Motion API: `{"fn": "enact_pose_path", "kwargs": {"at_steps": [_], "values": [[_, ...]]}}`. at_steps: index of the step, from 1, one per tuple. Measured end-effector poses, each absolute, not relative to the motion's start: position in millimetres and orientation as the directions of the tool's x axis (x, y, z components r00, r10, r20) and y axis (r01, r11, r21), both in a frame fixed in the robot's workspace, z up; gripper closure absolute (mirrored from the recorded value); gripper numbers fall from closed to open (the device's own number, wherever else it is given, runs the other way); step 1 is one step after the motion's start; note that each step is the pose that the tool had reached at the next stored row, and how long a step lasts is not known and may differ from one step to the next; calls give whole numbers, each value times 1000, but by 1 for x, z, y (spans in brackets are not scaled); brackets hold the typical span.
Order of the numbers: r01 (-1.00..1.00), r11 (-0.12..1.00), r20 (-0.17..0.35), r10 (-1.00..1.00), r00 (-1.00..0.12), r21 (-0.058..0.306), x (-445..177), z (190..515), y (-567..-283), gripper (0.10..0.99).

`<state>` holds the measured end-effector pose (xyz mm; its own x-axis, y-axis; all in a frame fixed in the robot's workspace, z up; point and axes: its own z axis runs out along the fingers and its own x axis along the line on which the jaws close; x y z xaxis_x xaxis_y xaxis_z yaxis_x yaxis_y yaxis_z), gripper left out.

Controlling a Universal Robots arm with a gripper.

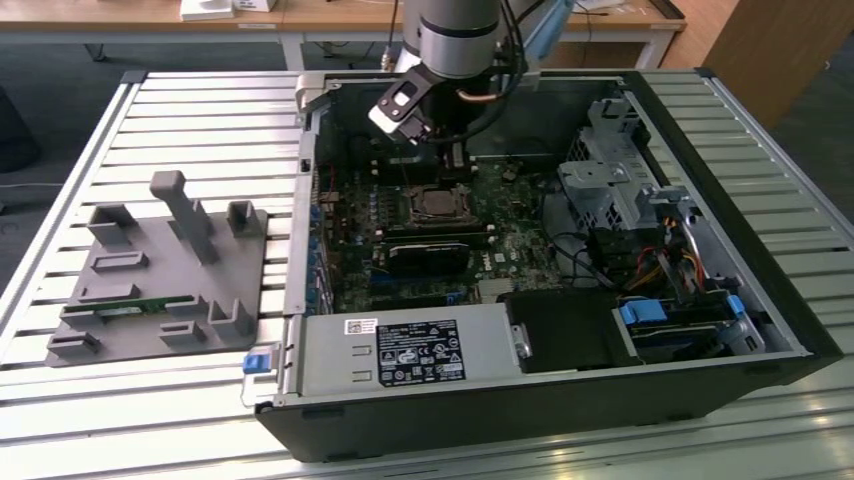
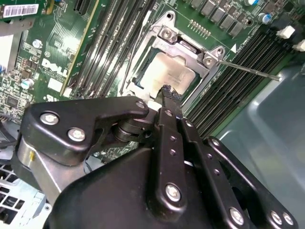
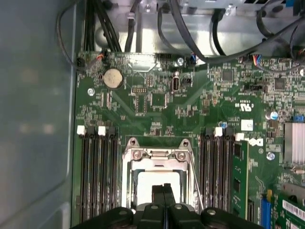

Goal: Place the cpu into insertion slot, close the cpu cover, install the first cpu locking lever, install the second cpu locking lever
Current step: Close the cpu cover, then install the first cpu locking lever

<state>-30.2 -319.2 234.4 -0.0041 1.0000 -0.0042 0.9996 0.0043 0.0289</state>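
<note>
Cpu (image 2: 167, 74) lies under the cpu cover (image 2: 188, 47), and we think our claw (image 2: 167, 93), pinched tight with nothing in it, hangs just above to push.

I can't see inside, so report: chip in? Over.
Black gripper shut over dull silver square cpu, seated. Thin silver frame cover down. Thin metal lever rod sticking out.

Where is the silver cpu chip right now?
In the first wrist view the cpu lies in the insertion slot on the green board, framed by the cpu cover, between two banks of memory slots, just below the tool.
</note>
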Motion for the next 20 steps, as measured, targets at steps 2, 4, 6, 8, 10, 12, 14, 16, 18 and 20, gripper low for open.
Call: {"fn": "enact_pose_path", "kwargs": {"at_steps": [2, 4, 6, 8, 10, 12, 14, 16, 18, 20], "values": [[1000, 4, -4, 1000, -4, 29, -31, 234, -319, 980], [1000, 4, -4, 1000, -4, 29, -32, 234, -319, 980], [1000, 4, -4, 1000, -4, 29, -33, 234, -319, 980], [1000, 4, -4, 1000, -4, 29, -35, 234, -319, 980], [1000, 4, -4, 1000, -4, 29, -36, 233, -319, 980], [1000, 4, -4, 1000, -4, 29, -37, 233, -319, 980], [1000, 4, -4, 1000, -4, 29, -37, 232, -319, 980], [1000, 4, -4, 1000, -4, 29, -37, 232, -319, 980], [1000, 4, -4, 1000, -4, 29, -37, 232, -319, 980], [1000, 4, -4, 1000, -4, 29, -37, 232, -319, 980]]}}
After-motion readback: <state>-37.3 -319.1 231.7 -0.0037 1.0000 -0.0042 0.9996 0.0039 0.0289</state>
